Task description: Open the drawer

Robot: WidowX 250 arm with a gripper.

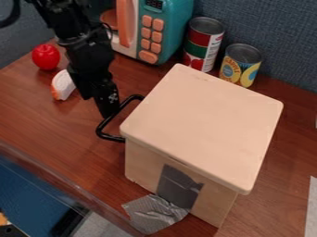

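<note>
Beside the pincer (110,112) curves a glossy black handle (111,137).

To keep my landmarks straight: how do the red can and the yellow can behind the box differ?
The red can looks taller, the yellow can shorter. The red can's label has a green band, while the yellow can's has blue patches. Both stand upright with grey metal tops.
</note>
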